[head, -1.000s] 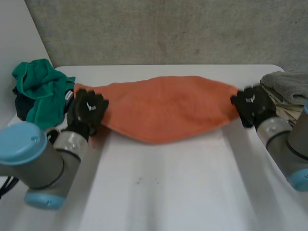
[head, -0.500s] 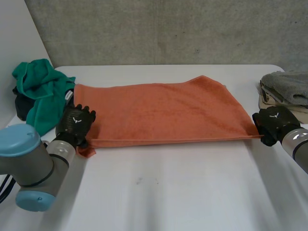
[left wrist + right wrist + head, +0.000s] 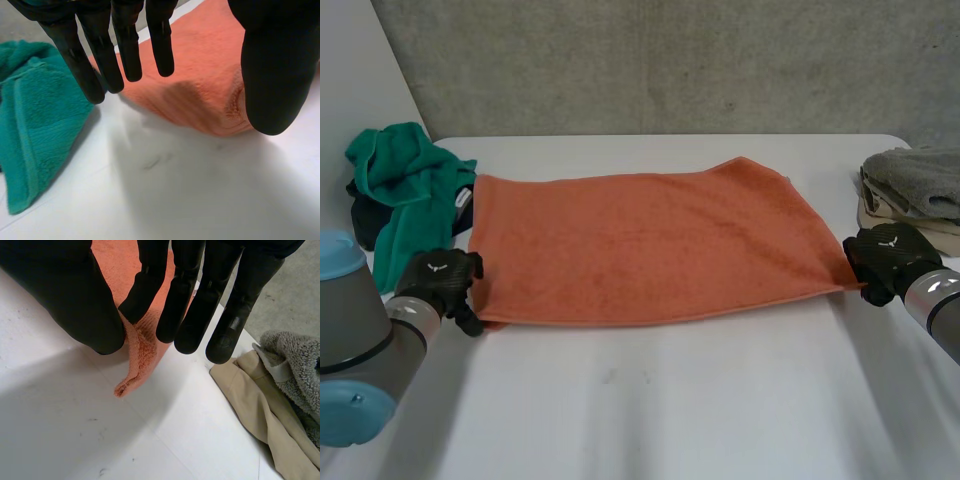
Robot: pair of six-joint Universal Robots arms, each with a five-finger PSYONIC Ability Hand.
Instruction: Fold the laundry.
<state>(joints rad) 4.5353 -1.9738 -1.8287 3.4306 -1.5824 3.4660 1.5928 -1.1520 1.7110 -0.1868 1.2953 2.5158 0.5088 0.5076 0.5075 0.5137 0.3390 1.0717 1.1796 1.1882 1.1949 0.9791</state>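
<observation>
Presently: towel (image 3: 650, 245) flat on bench (image 3: 670, 400), ready for folding; left robot hand (image 3: 438, 280) wide, empty; right robot hand (image 3: 888, 255) pinches corner.

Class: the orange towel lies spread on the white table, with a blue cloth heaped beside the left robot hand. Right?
No: the heaped cloth beside the left robot hand is green, not blue, as the head view shows. The orange towel does lie spread on the white table.

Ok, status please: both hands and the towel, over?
Left hand open, beside orange towel near left corner. Right hand pinching near right corner. Towel spread flat on table. Green cloth and grey pile off at the sides.
</observation>
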